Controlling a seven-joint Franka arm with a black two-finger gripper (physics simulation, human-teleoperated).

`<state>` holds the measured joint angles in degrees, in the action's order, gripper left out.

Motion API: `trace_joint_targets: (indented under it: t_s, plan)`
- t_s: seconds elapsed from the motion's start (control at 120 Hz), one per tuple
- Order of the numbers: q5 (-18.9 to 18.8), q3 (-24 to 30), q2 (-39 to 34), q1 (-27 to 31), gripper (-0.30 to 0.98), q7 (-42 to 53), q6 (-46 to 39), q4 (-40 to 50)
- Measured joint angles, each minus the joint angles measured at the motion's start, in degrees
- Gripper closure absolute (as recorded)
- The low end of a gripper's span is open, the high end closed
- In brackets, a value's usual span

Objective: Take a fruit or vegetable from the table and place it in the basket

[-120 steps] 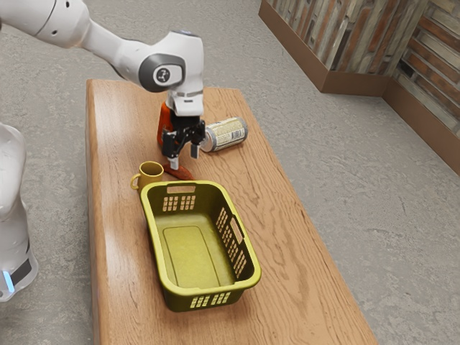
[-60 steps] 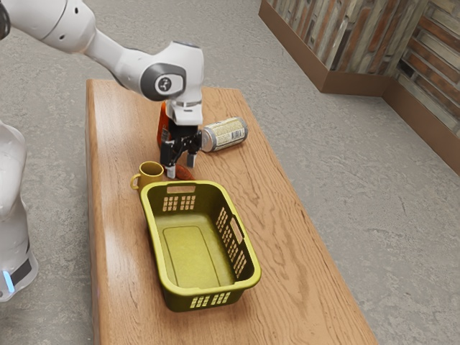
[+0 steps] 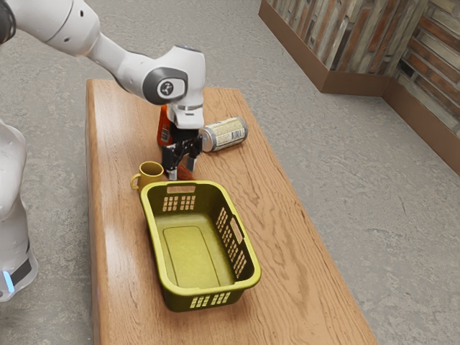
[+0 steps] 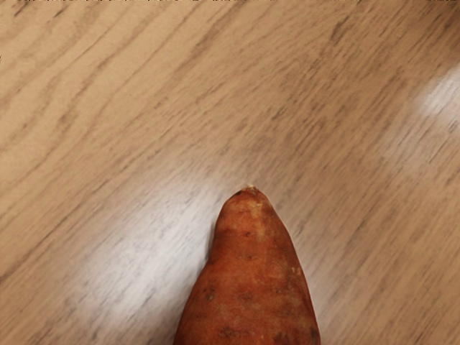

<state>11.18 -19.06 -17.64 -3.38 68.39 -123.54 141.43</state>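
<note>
The spread black two-finger gripper is low over the tapered orange-brown sweet potato, which lies on the wood-grained surface beside the yellow-green plastic basket. Around the surface runs a mottled grey floor; a rustic patchwork wall meets it at a plain brown baseboard.

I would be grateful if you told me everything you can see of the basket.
The basket is yellow-green, apparently plastic, and roughly rectangular, with rounded corners and a smooth rim. Its walls have small holes in grids and handle cutouts. It stands upright and empty on the table; whether the mug touches it, I cannot tell.
</note>
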Motion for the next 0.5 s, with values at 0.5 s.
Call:
trace_joint_targets:
  t_s: [0.5]
  plan:
    - [0.63, -0.02, -0.25, -0.57, 0.23, 0.29, -1.22, 0.01]
